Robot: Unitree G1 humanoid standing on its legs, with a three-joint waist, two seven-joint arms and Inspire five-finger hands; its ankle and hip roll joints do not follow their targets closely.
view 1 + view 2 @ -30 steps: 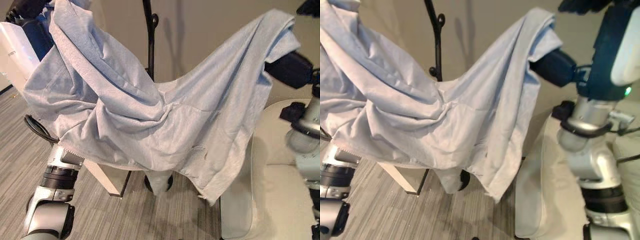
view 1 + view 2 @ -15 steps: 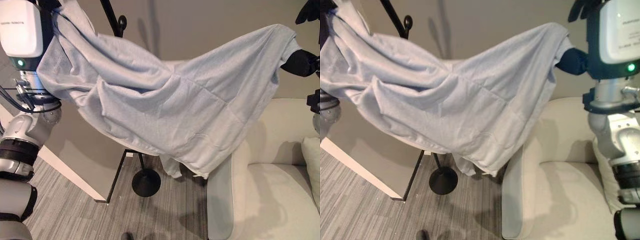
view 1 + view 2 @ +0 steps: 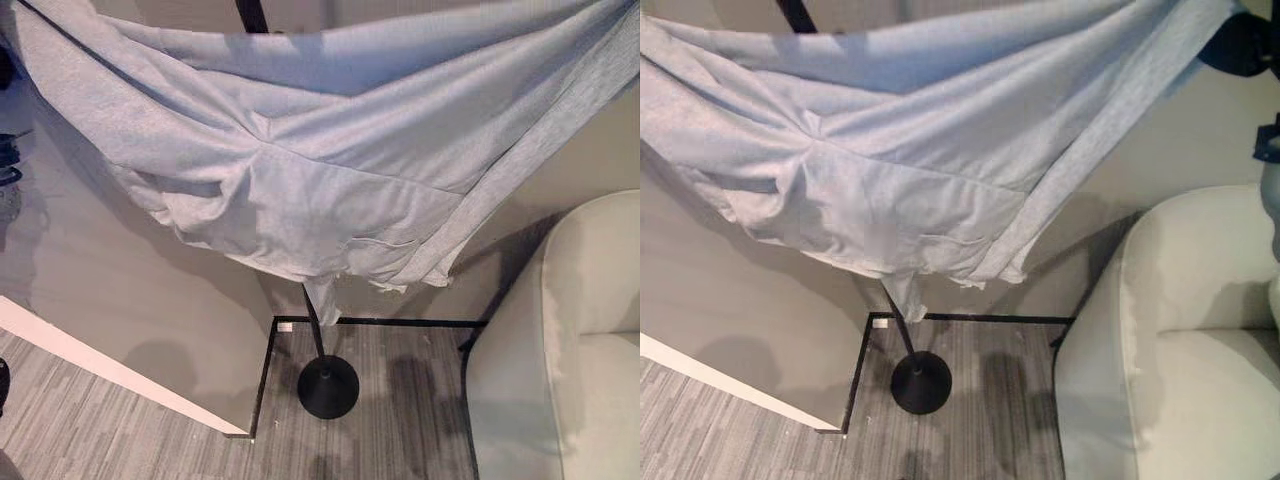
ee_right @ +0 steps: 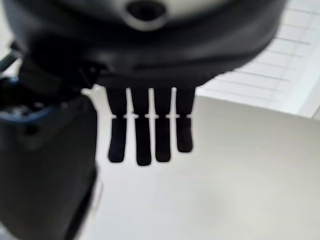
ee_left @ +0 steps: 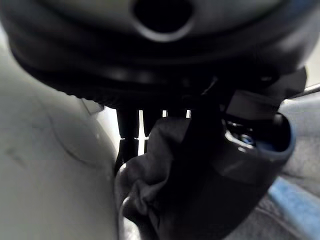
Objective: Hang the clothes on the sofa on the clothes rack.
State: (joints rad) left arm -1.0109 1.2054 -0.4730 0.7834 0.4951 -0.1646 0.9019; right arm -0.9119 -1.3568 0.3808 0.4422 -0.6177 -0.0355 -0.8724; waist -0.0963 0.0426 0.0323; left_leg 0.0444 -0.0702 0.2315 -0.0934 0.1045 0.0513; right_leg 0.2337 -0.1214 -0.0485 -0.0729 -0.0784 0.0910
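Left eye view: shirt point(image 3: 300, 170) spread across frame top before rack point(image 3: 325, 385). Left hand point(image 5: 200, 165) clenched on cloth; right hand point(image 4: 150, 130) clenched on it too. Next: drape over rack, judged.

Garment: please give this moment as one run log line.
garment: spread high before clothes rack | left hand: shut on garment | right hand: shut on garment | sofa: lower right

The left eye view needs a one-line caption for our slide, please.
Pale blue garment stretched wide in the air before the black clothes rack, cream sofa at right.
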